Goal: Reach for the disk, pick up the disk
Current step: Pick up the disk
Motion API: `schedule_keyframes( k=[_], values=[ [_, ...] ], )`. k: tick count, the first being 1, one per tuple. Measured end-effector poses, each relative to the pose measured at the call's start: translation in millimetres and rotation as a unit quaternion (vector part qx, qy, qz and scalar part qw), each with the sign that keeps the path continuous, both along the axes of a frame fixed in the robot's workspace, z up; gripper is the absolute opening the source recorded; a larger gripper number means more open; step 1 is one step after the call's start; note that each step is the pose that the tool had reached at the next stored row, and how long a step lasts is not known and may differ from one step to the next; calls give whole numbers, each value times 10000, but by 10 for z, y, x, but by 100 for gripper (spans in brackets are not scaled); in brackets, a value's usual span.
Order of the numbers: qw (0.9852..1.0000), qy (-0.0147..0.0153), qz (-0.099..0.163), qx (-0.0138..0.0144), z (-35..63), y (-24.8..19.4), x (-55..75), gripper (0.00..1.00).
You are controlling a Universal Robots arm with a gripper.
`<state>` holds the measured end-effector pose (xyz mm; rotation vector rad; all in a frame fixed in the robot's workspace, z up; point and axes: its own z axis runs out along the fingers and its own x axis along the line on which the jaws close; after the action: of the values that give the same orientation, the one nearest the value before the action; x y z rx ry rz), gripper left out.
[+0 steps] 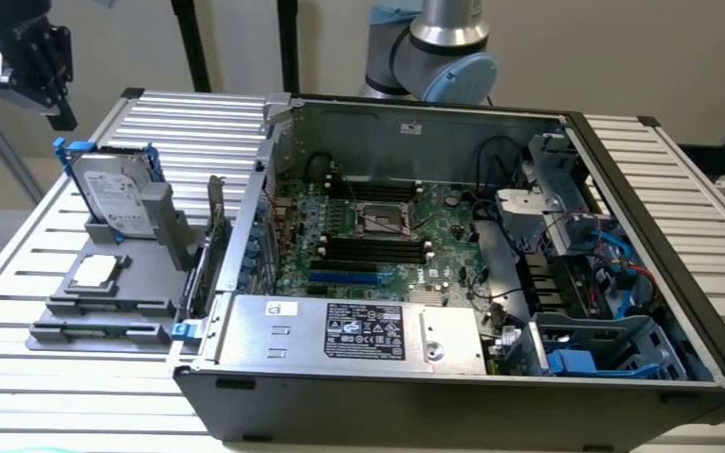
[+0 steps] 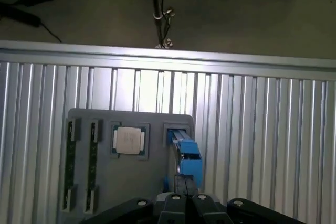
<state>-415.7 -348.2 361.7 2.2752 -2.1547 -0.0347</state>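
The disk [image 1: 116,196] is a silver-grey drive with a white label in a blue frame. It stands upright on edge in a slot of the grey holder [image 1: 95,307] on the slatted table, at the exterior view's left. In the wrist view the disk [image 2: 187,155] shows edge-on from above, blue frame uppermost. My gripper [image 1: 59,115] hangs high above the disk and apart from it, toward the far left corner. Its black fingers [image 2: 181,199] stand shut together with nothing between them, just over the disk's near end.
A small square silver chip [image 1: 95,272] and long narrow cards [image 2: 70,166] also rest in the holder. The open computer case [image 1: 463,236] with its silver box [image 1: 350,330] fills the table's middle and right. The arm's base [image 1: 432,47] rises behind the case.
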Motion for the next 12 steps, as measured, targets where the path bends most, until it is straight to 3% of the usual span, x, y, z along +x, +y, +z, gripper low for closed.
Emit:
schedule_keyframes(
  k=[7, 12],
  values=[
    [9999, -5, 159, 8, -2, 45, 1, 11],
    [9998, -4, 201, 8, -1, 48, 0, 12]
  ],
)
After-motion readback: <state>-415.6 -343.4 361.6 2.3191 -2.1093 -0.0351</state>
